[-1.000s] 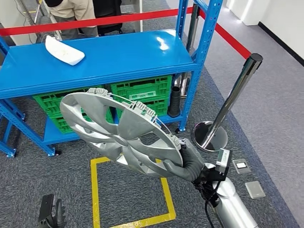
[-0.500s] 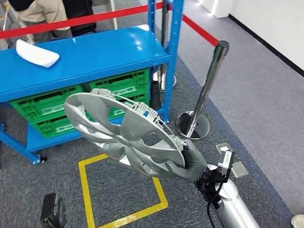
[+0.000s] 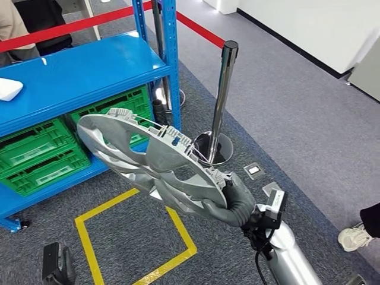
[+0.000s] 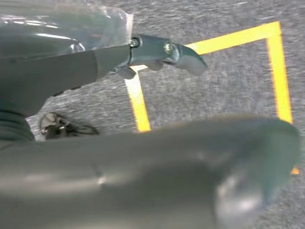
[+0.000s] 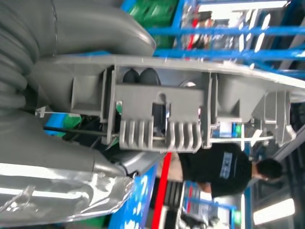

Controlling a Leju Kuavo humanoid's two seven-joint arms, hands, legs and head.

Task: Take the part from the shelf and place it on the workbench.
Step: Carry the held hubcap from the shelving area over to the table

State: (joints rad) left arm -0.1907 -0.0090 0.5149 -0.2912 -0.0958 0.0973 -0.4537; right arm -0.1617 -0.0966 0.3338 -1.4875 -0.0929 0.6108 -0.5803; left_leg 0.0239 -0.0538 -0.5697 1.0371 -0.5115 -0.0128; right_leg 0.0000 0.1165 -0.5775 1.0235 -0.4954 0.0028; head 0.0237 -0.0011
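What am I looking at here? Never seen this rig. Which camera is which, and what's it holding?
It is a two-legged humanoid robot with two arms and many-fingered hands. The head view looks forward and down from high on its body. There the right hand grips a silver wheel cover by its rim, above grey carpet marked with a yellow tape square. Behind stand a blue shelf with green crates underneath. The right wrist view shows the cover's clips up close. The left wrist view shows the left hand hanging above the carpet, its fingers apart, holding nothing.

Right hand (image 3: 235, 202) grips silver wheel cover (image 3: 150, 163) by its rim at frame centre, held tilted above yellow floor square (image 3: 134, 237). Blue shelf (image 3: 81, 77) upper left; left hand (image 3: 56, 267) lower left.
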